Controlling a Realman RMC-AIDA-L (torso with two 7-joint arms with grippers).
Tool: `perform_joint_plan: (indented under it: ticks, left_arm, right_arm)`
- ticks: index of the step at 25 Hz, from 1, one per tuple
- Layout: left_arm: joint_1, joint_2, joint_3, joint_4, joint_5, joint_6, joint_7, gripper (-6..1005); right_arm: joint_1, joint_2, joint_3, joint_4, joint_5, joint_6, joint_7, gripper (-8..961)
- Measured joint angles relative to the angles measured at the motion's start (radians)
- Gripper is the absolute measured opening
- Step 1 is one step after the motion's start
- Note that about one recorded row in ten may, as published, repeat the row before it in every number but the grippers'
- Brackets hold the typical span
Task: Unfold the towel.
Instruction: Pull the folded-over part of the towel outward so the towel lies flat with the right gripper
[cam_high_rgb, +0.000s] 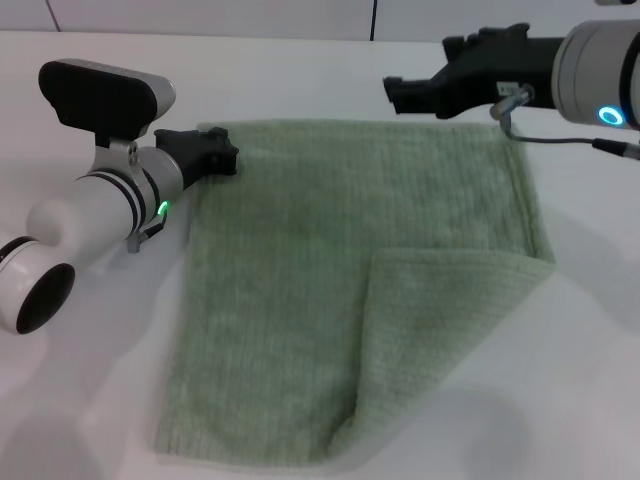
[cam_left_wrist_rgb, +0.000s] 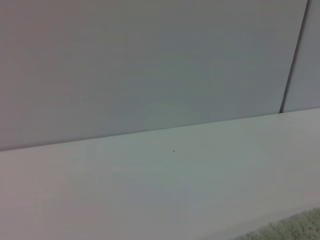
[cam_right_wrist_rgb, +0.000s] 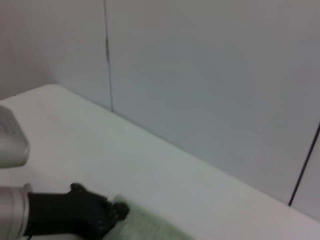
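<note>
The pale green towel (cam_high_rgb: 300, 270) lies flat on the white table (cam_high_rgb: 80, 400). Its near right corner is folded over toward the middle as a flap (cam_high_rgb: 430, 320). My left gripper (cam_high_rgb: 222, 152) sits right at the towel's far left corner, touching its edge. The right wrist view shows that same left gripper (cam_right_wrist_rgb: 117, 212) against the towel corner (cam_right_wrist_rgb: 145, 227). My right gripper (cam_high_rgb: 395, 95) hovers above the towel's far edge, right of centre, with nothing in it. A sliver of towel (cam_left_wrist_rgb: 295, 227) shows in the left wrist view.
A pale wall (cam_high_rgb: 200, 15) with vertical panel seams rises behind the table's far edge. Bare table surrounds the towel on every side. A grey cable (cam_high_rgb: 560, 140) hangs from the right arm over the towel's far right corner.
</note>
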Motion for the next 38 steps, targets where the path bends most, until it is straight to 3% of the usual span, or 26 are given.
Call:
perform_joint_plan:
  ticks: [10,19,38]
  left_arm:
    - [-0.004,0.0,0.002,-0.008,0.0,-0.004,0.001,-2]
    - [-0.006,0.002,-0.004,-0.012,0.0,-0.007,0.001,-2]
    - [-0.008,0.002,-0.005,-0.012,0.0,-0.008,0.002,-2]
  right_arm:
    - [0.08,0.0,0.003,0.098,0.007,0.084,0.0,774]
    - [0.196,0.003,-0.007,0.299,0.117,0.159,-0.096,773]
    - [0.298,0.003,0.004,0.535,0.182,0.242,-0.179,755]
